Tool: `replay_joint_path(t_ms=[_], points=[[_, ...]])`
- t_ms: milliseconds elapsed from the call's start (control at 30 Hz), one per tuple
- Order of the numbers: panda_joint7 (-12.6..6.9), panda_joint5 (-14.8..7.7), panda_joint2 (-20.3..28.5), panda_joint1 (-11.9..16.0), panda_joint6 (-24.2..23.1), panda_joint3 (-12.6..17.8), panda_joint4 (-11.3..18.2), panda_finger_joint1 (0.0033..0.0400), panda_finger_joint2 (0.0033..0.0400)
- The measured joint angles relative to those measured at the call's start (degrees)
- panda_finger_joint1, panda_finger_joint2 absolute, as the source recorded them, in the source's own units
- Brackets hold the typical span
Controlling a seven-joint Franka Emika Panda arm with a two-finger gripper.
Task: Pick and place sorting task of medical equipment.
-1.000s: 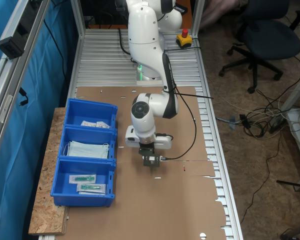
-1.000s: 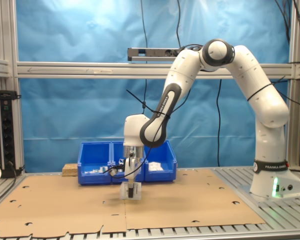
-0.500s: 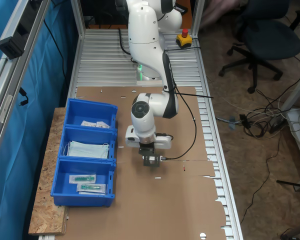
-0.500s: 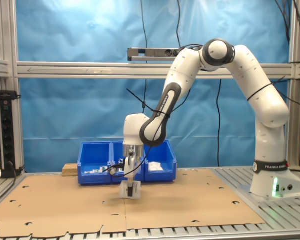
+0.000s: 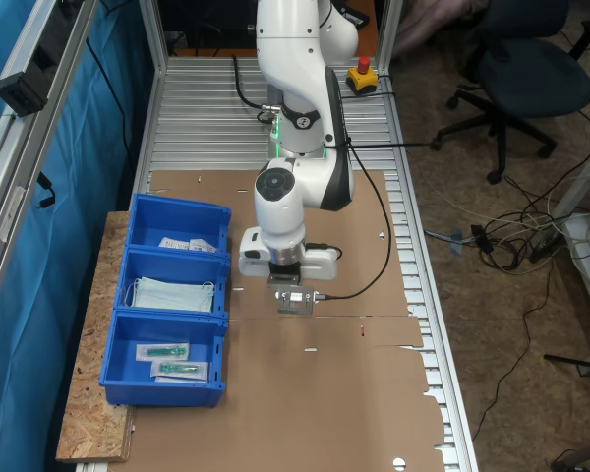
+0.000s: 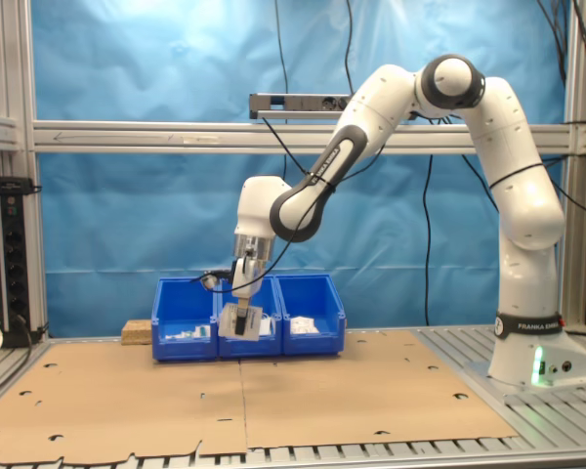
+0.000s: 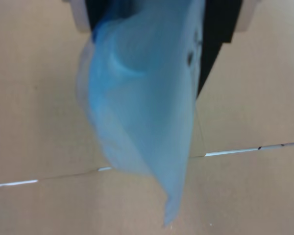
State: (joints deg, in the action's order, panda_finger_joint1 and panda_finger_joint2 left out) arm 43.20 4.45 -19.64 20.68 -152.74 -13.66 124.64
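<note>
Above the cardboard sheet [image 5: 354, 393], near its bin-side edge: gripper [image 6: 239, 320], jaws clamped on white sachet [image 6: 238, 322]; limp sachet may slip free before reaching blue bins [image 5: 167, 295].

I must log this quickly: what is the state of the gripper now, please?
Gripper: shut on a thin flat packet, lifted clear of the cardboard; the packet looks pale blue in the wrist view, whitish in the second exterior view.
</note>
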Motion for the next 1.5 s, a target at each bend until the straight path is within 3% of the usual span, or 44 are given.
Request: replay_joint_path(t_ms=[300,667,1067,1500], points=[[0.0,0.0,9.12,2.13,8.36,-0.04,-0.01,0.0063,0.0063],[0.62,0.0,18.7,7.6,20.31,2.09,-0.03,0.0063,0.0063],[1.63,0.0,20.41,13.24,26.79,8.52,0.78,0.0063,0.0063],[2.25,0.0,20.28,14.87,29.59,12.37,2.52,0.0063,0.0063]])
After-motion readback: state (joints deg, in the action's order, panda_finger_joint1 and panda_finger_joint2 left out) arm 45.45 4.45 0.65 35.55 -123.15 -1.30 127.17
